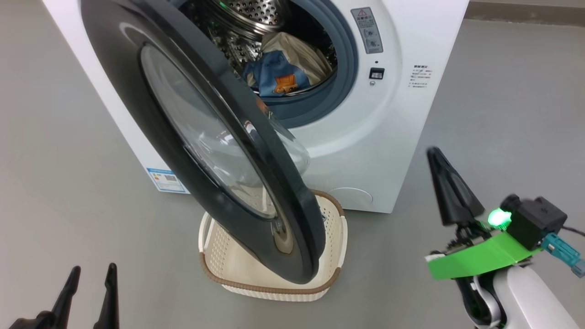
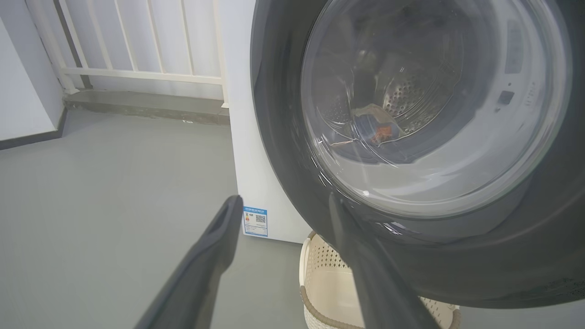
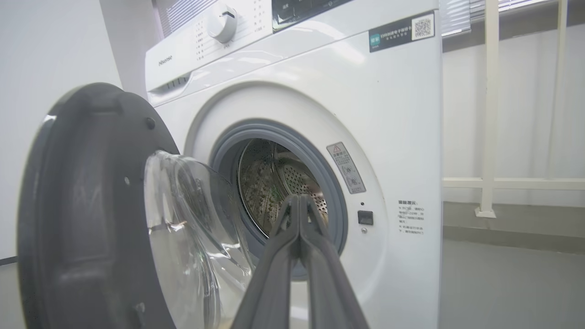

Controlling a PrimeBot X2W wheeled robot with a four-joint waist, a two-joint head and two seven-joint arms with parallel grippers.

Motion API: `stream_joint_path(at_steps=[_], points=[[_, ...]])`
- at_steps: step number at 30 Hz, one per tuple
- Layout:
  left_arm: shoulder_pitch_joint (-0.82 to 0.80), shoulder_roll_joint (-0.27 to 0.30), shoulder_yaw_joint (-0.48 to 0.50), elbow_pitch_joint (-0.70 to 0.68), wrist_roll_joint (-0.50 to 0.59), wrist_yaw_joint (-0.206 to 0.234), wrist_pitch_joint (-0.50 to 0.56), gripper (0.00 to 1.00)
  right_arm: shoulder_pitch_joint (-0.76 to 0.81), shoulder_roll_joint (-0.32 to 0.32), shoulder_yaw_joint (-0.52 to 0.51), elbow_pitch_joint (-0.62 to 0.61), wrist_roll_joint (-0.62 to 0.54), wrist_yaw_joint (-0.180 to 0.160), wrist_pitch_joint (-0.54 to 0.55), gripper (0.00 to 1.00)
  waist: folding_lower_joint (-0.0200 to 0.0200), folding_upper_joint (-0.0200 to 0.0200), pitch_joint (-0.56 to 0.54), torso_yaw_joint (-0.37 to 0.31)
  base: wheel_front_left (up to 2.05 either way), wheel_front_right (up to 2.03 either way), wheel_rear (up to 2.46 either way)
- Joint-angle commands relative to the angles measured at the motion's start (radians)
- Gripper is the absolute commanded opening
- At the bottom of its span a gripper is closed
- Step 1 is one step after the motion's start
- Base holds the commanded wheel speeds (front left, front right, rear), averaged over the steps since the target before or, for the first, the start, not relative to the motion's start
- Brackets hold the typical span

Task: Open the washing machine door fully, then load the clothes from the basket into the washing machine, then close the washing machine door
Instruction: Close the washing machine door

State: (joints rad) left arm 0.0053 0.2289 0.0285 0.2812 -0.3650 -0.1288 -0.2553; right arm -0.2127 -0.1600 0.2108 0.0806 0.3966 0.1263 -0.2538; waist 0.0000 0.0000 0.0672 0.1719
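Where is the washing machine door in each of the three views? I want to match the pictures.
Head view: the washing machine door crosses from upper left to bottom centre, above the basket.
Left wrist view: it covers the right half.
Right wrist view: it stands at the left, inner side showing.
Shared landmark: the steel drum.

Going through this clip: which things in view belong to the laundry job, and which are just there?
Job:
door
washing machine
clothes, in the drum
basket

Just there:
railing
blue label
warning sticker
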Motion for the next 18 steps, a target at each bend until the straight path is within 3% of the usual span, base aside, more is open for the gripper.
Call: stream_joint_path(at_steps=[1, 7, 18], points=[[-0.011, 0.018, 0.038, -0.025, 0.013, -0.002, -0.006, 1.00, -0.051, -0.003, 0.046, -0.067, -0.007, 0.004, -0.008, 0.00, 0.0000, 0.0000, -0.005, 0.004, 0.00, 0.00, 0.00], [-0.006, 0.015, 0.039, -0.029, 0.018, -0.002, -0.006, 1.00, -0.097, 0.004, 0.135, -0.194, -0.012, 0.004, -0.008, 0.00, 0.0000, 0.0000, -0.012, 0.014, 0.00, 0.00, 0.00], [-0.001, 0.009, 0.048, -0.031, 0.021, -0.002, -0.006, 1.00, -0.108, 0.016, 0.323, -0.293, -0.001, 0.004, -0.008, 0.00, 0.0000, 0.0000, -0.015, 0.023, 0.00, 0.00, 0.00]])
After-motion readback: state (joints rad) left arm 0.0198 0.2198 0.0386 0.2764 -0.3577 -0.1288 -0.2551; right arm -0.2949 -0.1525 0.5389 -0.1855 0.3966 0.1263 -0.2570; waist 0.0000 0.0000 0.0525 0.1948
